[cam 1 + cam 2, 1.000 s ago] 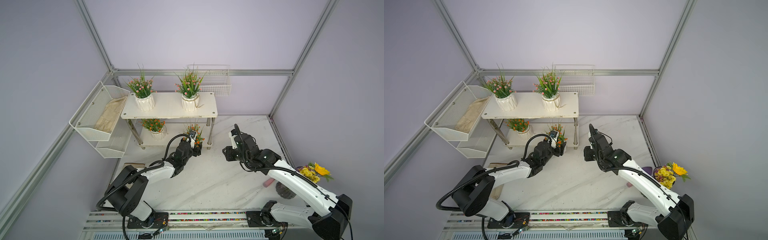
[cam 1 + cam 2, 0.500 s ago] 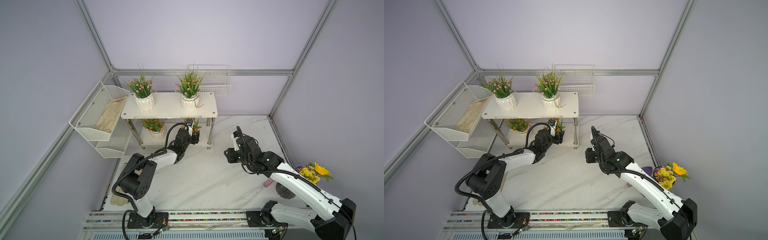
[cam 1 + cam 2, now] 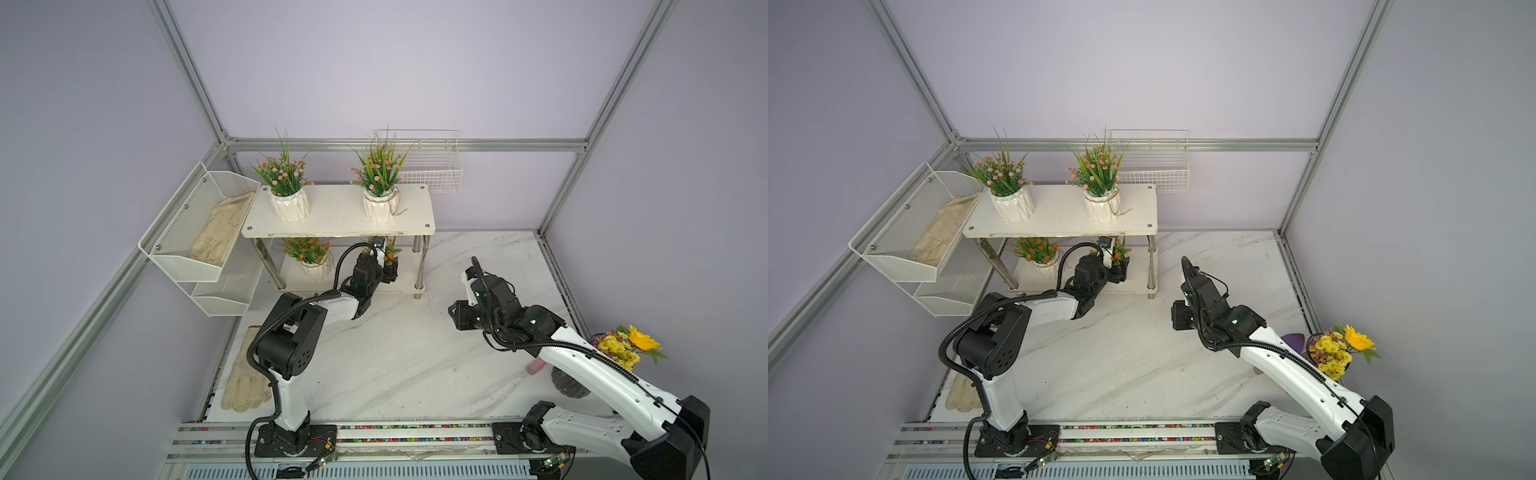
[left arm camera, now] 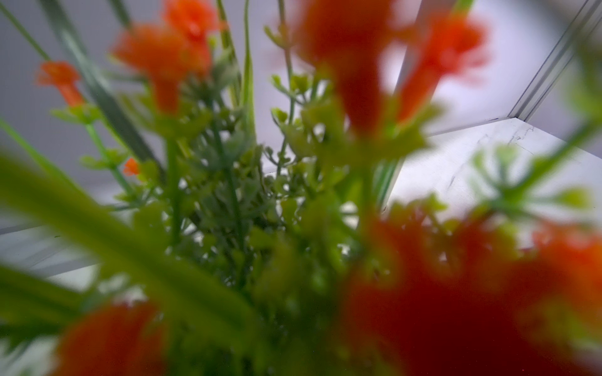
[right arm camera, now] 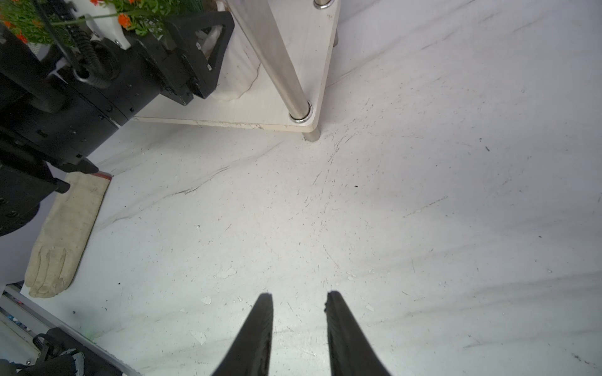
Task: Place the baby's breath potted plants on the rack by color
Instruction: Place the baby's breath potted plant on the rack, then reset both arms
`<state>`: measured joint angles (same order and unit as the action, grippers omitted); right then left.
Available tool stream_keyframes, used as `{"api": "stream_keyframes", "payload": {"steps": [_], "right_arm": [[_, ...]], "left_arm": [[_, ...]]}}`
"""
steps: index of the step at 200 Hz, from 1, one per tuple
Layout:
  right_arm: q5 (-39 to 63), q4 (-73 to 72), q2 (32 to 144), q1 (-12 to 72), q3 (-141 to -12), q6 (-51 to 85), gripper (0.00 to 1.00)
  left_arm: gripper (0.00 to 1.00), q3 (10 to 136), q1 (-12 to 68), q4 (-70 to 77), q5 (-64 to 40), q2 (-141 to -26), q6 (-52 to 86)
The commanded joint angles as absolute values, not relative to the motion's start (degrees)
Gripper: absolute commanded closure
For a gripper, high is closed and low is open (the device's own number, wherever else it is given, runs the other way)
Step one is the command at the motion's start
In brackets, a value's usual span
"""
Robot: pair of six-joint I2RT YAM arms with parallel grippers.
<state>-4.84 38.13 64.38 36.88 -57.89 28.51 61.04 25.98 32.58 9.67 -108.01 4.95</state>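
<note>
1. I see the rack [image 3: 345, 216] standing at the back of the bench [image 3: 395, 361]. One pink plant [image 3: 284, 183] stands near the left end of its top board, and the other pink plant [image 3: 380, 174] near the right end. Both are upright.
2. On the lower board, an orange plant [image 3: 307, 251] stands beneath the left pink one.
3. My left arm [image 3: 332, 307] reaches in under the top board. The left jaws are clamped on the white pot [image 5: 233, 75] of the second orange plant [image 3: 390, 251]. It is at the right end of the lower board, just beside the chrome leg [image 5: 283, 65]. The pot's base looks to meet the board, but I cannot tell whether it is fully set down.
4. The left wrist view is filled with that plant's blurred orange blossoms and green stems, and its jaws do not show there.
5. My right arm [image 3: 582, 365] hangs over bare bench in front of the rack's right end. The right jaws stand partly open with nothing between them.
6. A glove [image 3: 245, 382] lies on the bench by the left arm's base.
</note>
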Motion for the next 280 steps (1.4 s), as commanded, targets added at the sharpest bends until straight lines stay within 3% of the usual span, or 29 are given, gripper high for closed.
{"api": "stream_keyframes", "payload": {"steps": [1, 33, 49, 88, 172, 219, 221, 224, 227, 252, 280], "right_arm": [[-4.7, 37.2, 63.3, 36.7, -57.7, 29.5, 0.66], [-4.8, 36.5, 63.7, 36.6, -57.7, 29.3, 0.59], [-5.2, 36.3, 64.1, 36.7, -57.8, 29.1, 0.53], [-5.8, 35.0, 64.6, 36.7, -57.7, 28.9, 0.43], [-8.1, 33.3, 65.1, 36.6, -57.4, 28.1, 0.38], [-8.9, 27.4, 66.1, 35.5, -54.5, 28.9, 0.35], [-9.0, 27.2, 66.3, 35.3, -54.5, 28.9, 0.31], [-8.9, 27.0, 66.4, 35.1, -54.4, 28.9, 0.10], [-8.8, 27.0, 66.5, 34.8, -54.2, 28.9, 0.04], [-10.3, 20.9, 65.4, 31.5, -52.2, 28.7, 0.03], [-19.3, 16.5, 63.4, 28.9, -50.1, 26.4, 0.03]], "left_arm": [[0.23, 64.3, 25.6, 38.5, 9.4, -107.0, 5.7], [0.12, 63.5, 25.6, 36.8, 8.2, -106.1, 5.8], [0.00, 63.5, 25.6, 35.3, 7.2, -105.3, 5.9], [0.00, 63.3, 25.6, 31.8, 6.3, -102.6, 5.8], [0.00, 53.7, 26.5, 15.9, 3.2, -86.9, 9.0], [0.00, 42.1, 28.2, 9.2, 7.3, -72.1, 15.1], [0.00, 41.6, 28.3, 8.9, 8.0, -71.4, 15.7], [0.00, 41.1, 28.4, 8.4, 8.8, -70.5, 16.6], [0.00, 40.5, 28.4, 7.9, 9.4, -69.5, 17.2], [0.00, 36.7, 28.9, 4.7, 13.4, -61.0, 18.5], [0.00, 38.0, 28.7, -2.3, 19.5, -53.6, 13.8]]}}
